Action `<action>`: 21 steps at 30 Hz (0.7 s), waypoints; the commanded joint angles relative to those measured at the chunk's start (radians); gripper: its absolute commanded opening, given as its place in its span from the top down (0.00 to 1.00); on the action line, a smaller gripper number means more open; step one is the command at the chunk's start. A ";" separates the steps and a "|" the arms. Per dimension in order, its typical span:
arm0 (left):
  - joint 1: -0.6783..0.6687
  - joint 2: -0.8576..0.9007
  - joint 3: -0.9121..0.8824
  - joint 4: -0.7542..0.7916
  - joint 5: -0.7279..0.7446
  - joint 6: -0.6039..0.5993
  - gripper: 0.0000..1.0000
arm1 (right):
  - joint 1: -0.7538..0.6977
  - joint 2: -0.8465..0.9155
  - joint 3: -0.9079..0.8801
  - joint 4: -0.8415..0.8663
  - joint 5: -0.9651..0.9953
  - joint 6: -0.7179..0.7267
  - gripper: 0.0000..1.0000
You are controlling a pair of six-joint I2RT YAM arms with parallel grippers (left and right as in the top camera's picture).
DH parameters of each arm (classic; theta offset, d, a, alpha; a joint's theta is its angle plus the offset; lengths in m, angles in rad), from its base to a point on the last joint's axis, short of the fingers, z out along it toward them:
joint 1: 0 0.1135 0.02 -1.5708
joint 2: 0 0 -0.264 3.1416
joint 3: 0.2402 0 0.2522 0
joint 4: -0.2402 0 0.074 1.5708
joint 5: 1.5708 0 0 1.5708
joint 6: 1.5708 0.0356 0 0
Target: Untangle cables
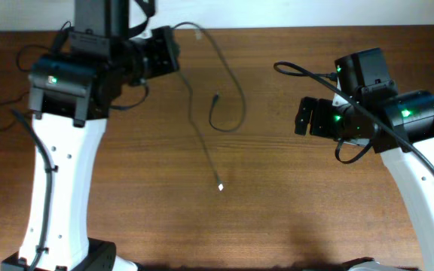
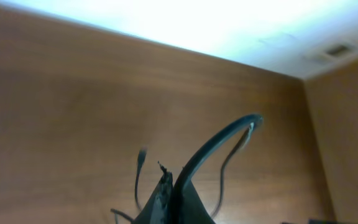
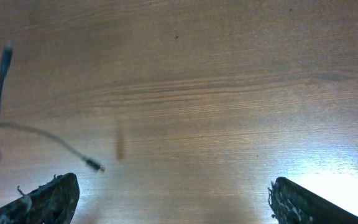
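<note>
Thin black cables hang over the brown table. One strand runs from my left gripper out to the right, curls into a loop and ends in a small plug. Another strand hangs down to a silver-tipped plug. In the left wrist view my left gripper is shut on a cable that arcs upward. My right gripper is open and empty to the right of the cables. Its view shows wide-apart fingers, a silver-tipped plug and another plug.
Thicker black robot cables hang by the left arm and another by the right arm. The table's far edge runs along the top. Bare wood lies between the cables and the right gripper.
</note>
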State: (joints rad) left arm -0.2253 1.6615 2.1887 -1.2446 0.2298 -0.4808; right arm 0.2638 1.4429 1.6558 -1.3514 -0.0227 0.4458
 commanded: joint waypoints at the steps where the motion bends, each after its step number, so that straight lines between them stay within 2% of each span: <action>1: 0.071 -0.004 0.005 -0.097 -0.117 -0.195 1.00 | 0.003 0.004 0.010 0.002 0.016 0.008 0.01; 11: 0.272 -0.001 0.005 -0.237 -0.171 -0.206 1.00 | 0.003 0.004 0.010 0.001 0.016 0.008 0.02; 15: 0.338 0.003 0.004 -0.319 -0.368 -0.201 1.00 | 0.003 0.004 0.010 0.001 0.016 0.008 0.01; 21: 0.387 0.025 0.003 -0.304 -0.386 -0.009 1.00 | 0.003 0.004 0.010 0.011 0.008 0.008 0.01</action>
State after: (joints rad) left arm 0.1387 1.6642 2.1887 -1.5688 -0.1070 -0.6193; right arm 0.2638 1.4433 1.6558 -1.3426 -0.0227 0.4461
